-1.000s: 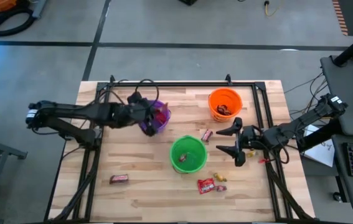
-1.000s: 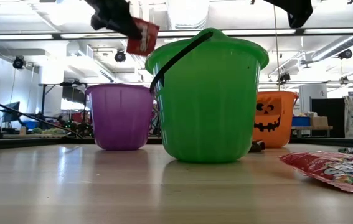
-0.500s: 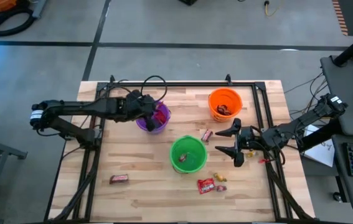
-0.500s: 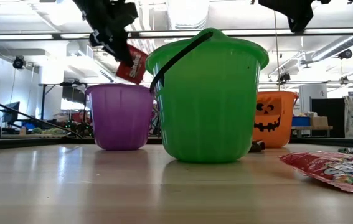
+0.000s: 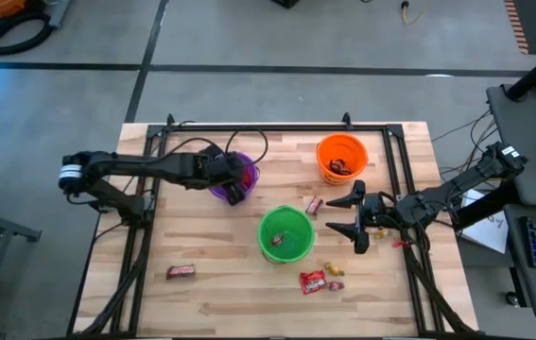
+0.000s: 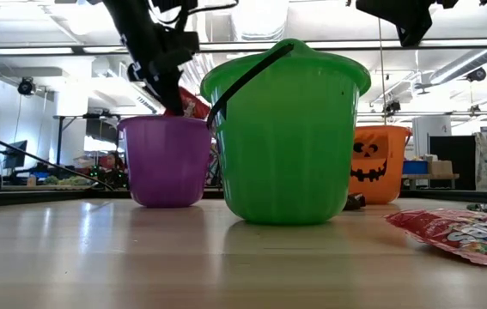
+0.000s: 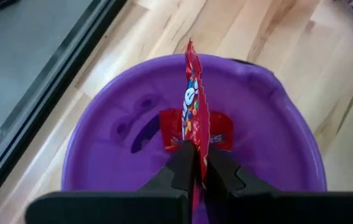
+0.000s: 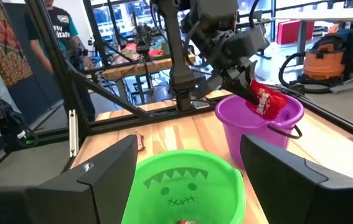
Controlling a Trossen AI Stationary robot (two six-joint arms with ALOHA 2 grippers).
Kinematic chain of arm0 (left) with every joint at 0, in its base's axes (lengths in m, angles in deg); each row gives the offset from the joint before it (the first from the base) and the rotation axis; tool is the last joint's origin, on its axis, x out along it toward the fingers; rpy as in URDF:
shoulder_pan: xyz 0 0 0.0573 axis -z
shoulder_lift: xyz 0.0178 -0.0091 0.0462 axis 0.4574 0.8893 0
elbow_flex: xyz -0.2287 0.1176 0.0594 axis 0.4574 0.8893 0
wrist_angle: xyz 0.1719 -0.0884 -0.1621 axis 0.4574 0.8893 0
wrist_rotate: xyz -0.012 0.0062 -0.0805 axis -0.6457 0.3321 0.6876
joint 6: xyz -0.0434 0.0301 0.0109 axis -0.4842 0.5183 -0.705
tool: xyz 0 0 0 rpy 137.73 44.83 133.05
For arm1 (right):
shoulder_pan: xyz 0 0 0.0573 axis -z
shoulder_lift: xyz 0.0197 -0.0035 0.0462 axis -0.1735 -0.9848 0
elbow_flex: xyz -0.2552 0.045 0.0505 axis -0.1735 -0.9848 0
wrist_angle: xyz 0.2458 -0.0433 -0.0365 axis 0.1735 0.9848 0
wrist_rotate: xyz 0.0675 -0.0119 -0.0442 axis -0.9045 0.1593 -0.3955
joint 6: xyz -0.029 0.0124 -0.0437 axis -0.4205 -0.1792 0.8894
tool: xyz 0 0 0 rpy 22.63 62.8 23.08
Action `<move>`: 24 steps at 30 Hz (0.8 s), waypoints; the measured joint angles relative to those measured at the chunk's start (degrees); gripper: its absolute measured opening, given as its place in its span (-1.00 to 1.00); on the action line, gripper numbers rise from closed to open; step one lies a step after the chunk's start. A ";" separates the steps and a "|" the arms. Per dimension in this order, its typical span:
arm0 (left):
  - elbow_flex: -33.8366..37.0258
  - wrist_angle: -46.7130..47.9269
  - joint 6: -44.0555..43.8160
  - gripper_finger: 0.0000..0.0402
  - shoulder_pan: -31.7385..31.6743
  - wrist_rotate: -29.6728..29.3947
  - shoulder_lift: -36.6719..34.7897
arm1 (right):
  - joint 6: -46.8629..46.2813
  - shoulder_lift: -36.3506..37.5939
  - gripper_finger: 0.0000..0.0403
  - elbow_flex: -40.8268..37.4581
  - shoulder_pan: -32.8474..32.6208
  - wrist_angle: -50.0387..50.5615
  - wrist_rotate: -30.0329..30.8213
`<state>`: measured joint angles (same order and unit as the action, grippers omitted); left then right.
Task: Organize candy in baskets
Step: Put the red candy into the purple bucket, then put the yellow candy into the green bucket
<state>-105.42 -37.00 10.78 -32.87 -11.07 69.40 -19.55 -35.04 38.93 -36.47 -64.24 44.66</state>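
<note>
My left gripper point(image 5: 233, 181) is shut on a shiny red candy packet point(image 7: 195, 106) at the mouth of the purple basket point(image 5: 251, 173). In the low view the packet point(image 6: 193, 105) dips just behind the purple basket's rim point(image 6: 164, 120). Another red packet point(image 7: 223, 133) lies on that basket's floor. The green basket point(image 5: 285, 234) stands mid-table and the orange basket point(image 5: 341, 157) farther back on the right. Between them, to their right, my right gripper point(image 5: 351, 214) hangs open above the table with nothing between its fingers. My left gripper pinches the red packet's near end point(image 7: 196, 144) between its two fingers. The fingers point(image 8: 235, 74) come slanting down from the table's left. The packet sticks out past the fingertips, edge-on in the wrist view. It is lifted clear, its free end point(image 8: 268, 102) inside the purple basket's mouth.
Loose candy lies on the wood: a red packet point(image 5: 313, 280) with small yellow pieces point(image 5: 333, 270) near the front, a dark bar point(image 5: 181, 272) at front left, a small piece point(image 5: 314, 205) between the orange and green baskets. A black frame point(image 5: 277, 126) borders the table.
My left gripper has sunk toward the purple basket and tipped more steeply downward, staying shut on the red packet. The packet was well above the basket's rim and now reaches into its mouth.
</note>
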 joint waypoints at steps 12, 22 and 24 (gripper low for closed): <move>0.00 0.22 -1.49 -0.94 0.00 -1.69 2.09 | 0.00 -0.22 0.37 0.00 0.00 -0.04 -0.01; -0.02 0.22 -1.73 -0.80 0.00 -1.71 2.00 | 0.02 -0.22 0.37 0.00 0.00 -0.04 -0.02; -0.02 0.22 -1.73 -0.79 0.02 -1.71 2.00 | -0.04 -0.22 0.37 0.00 0.00 -0.06 -0.02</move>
<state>-105.45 -36.78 9.05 -32.85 -12.78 71.39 -19.59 -35.26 38.93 -36.47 -64.30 44.64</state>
